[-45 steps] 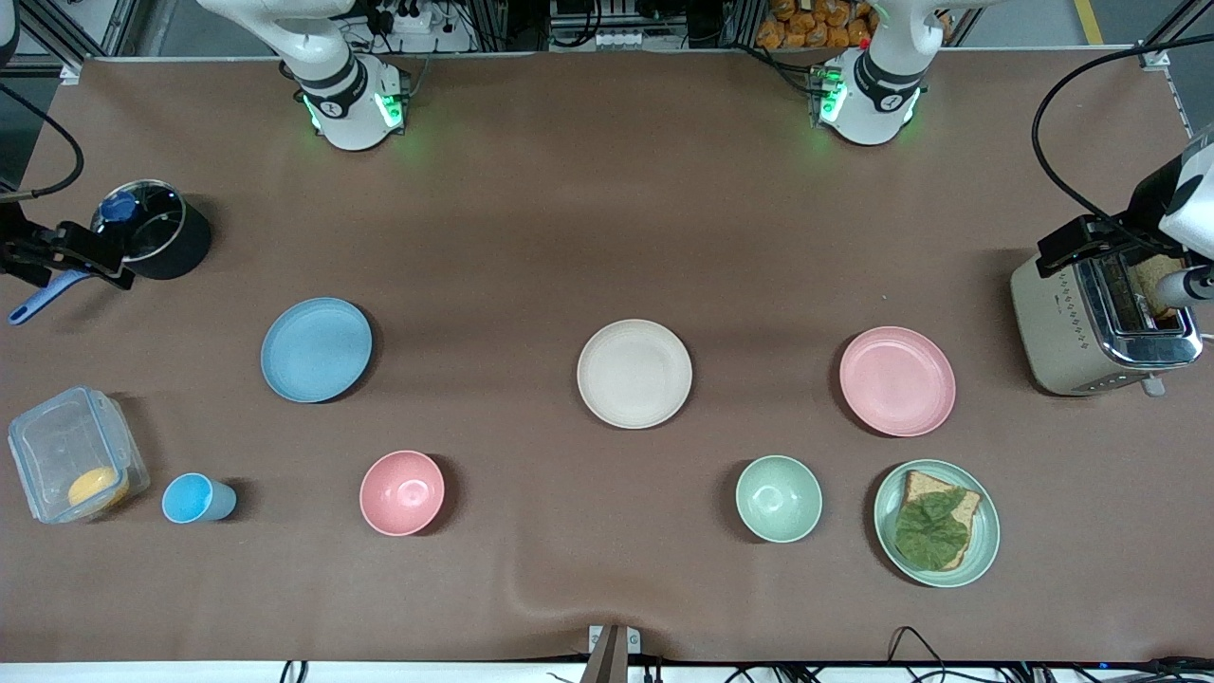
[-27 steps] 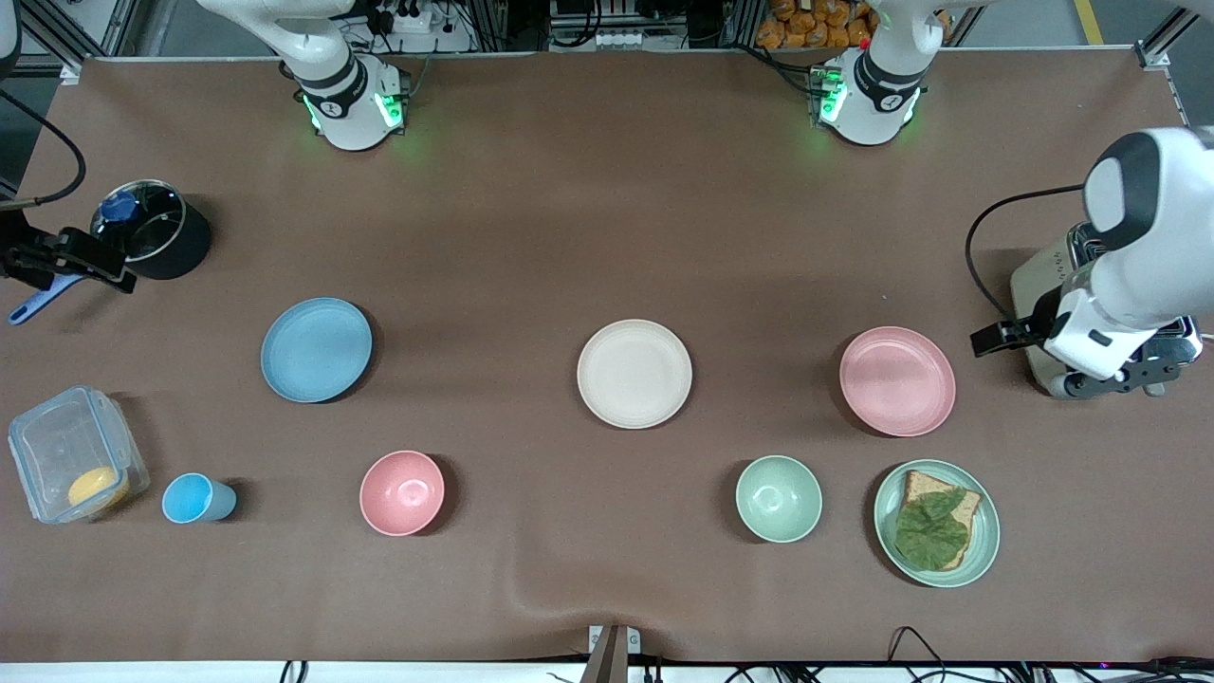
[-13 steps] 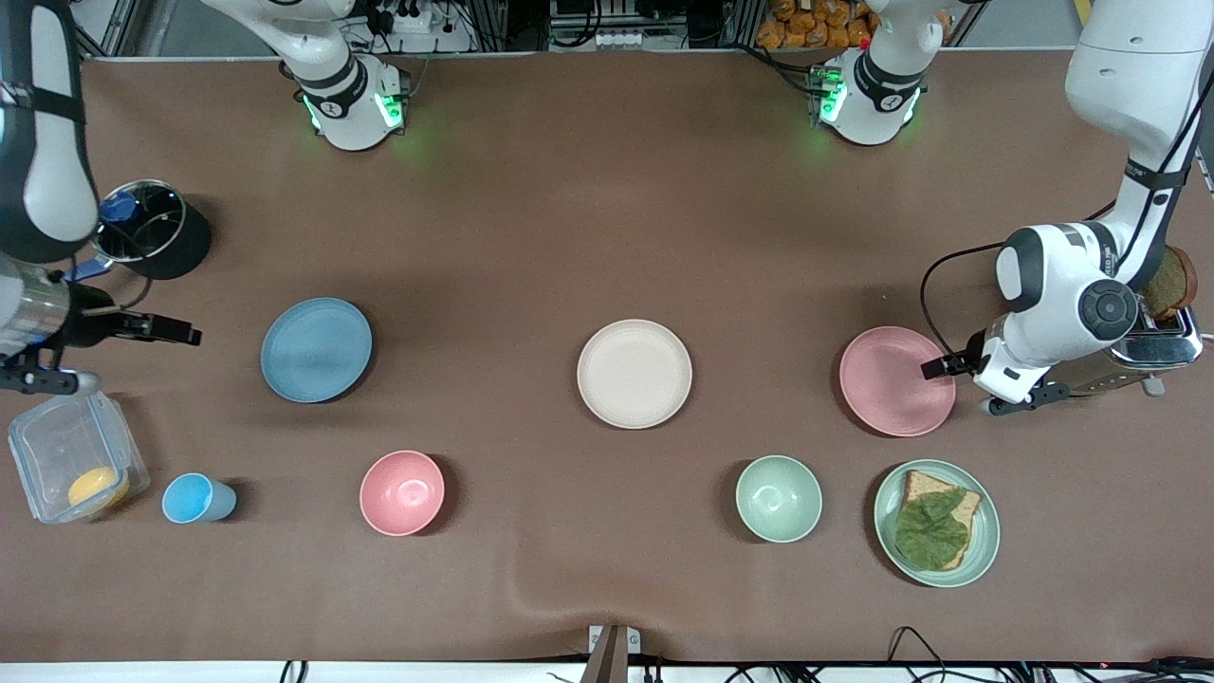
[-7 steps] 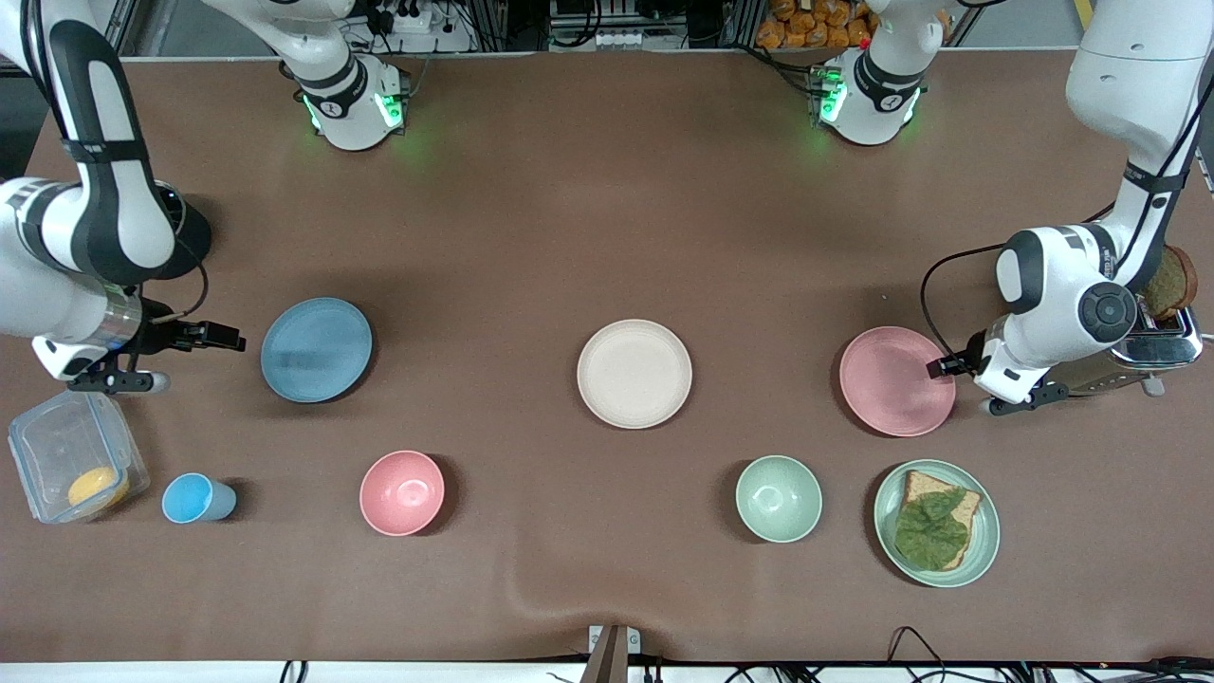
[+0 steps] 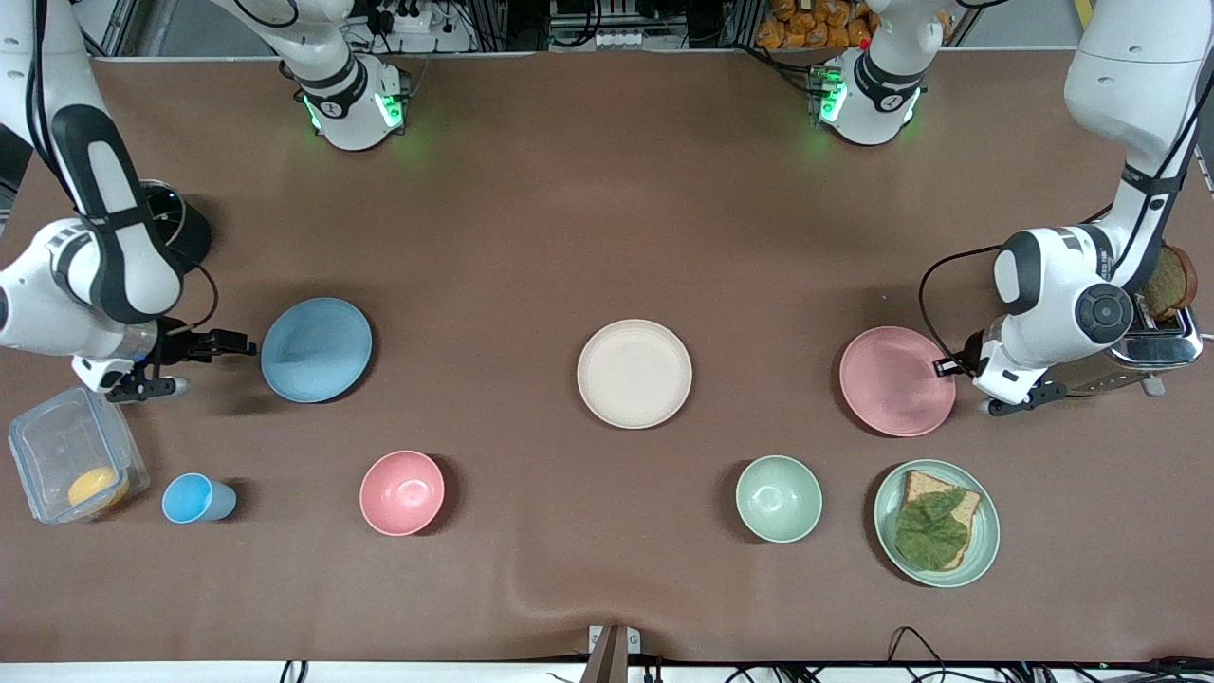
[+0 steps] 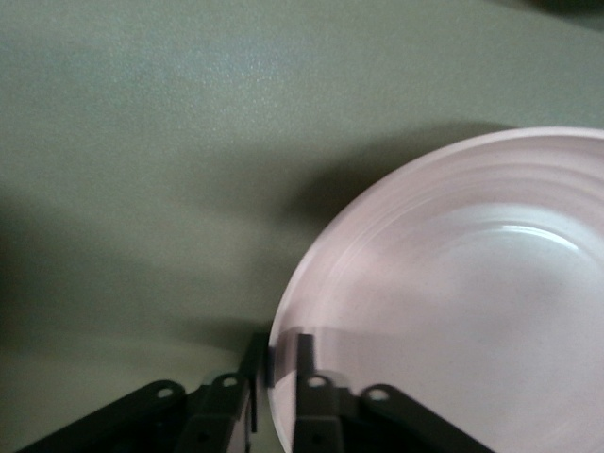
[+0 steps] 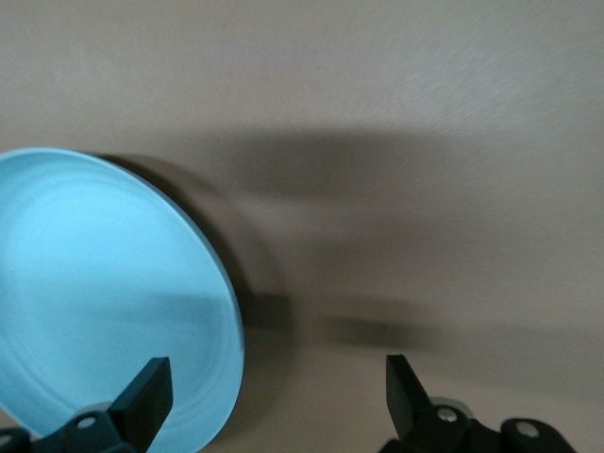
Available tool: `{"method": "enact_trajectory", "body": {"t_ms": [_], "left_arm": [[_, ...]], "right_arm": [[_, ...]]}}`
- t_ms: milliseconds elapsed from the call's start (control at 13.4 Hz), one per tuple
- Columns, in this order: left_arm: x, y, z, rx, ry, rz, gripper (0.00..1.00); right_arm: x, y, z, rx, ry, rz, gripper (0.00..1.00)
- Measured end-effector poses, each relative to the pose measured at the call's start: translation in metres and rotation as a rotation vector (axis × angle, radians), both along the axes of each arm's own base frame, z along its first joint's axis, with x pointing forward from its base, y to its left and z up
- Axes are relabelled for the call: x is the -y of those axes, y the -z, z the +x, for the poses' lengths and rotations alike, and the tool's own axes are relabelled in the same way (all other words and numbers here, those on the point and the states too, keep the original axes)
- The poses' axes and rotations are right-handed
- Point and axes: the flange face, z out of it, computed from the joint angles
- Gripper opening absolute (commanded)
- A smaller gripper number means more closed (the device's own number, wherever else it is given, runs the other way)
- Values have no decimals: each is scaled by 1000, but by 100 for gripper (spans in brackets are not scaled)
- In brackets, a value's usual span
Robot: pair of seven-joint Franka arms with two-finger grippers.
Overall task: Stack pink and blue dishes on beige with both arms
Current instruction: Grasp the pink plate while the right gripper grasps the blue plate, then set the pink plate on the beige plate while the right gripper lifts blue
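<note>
Left gripper (image 5: pixel 947 365) tips visible at the pink plate's right rim in front view; the left wrist view shows the fingers (image 6: pixel 307 363) nearly together, pinching the rim of the pink plate (image 5: pixel 896 381) w/ one finger inside the rim, one outside. Plate looks flat on the table (image 5: pixel 588 209), matte pastel pink, low rim, faint rings inside; only part of it fits in that wrist view.

Right gripper (image 5: pixel 248 347) sits just beside the blue plate (image 5: pixel 316 349), at the edge toward the right arm's end. Fingers spread wide: in the right wrist view one fingertip (image 7: pixel 151 385) is over the plate's rim, the other (image 7: pixel 401 382) over bare table, nothing between them pinched. Whether the tip touches the rim, can't tell. Plate is light blue, matte, cut off by the frame there.

Beige plate (image 5: pixel 634 373) lies bare btw. the two, well apart from both. Toaster (image 5: pixel 1138 351) largely hidden by the left arm.
</note>
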Motion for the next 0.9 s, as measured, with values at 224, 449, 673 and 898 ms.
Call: {"method": "enact_trajectory", "body": {"t_ms": [224,449,673,898], "left_arm": [[14,-22,11,42,-20,-2,0],[62,-72,24,97,-2,-22,0],[155,-137,24,71,26,-49,0],[262,-158,1,51,-6,-95,0]], "right_arm": [[-14,13,2,-15,-23,9,100],[-23,21,2,-27,-37,13,66],[-29,28,2,-36,-36,24,18],[-33,29,3,-37,-40,26,0]]}}
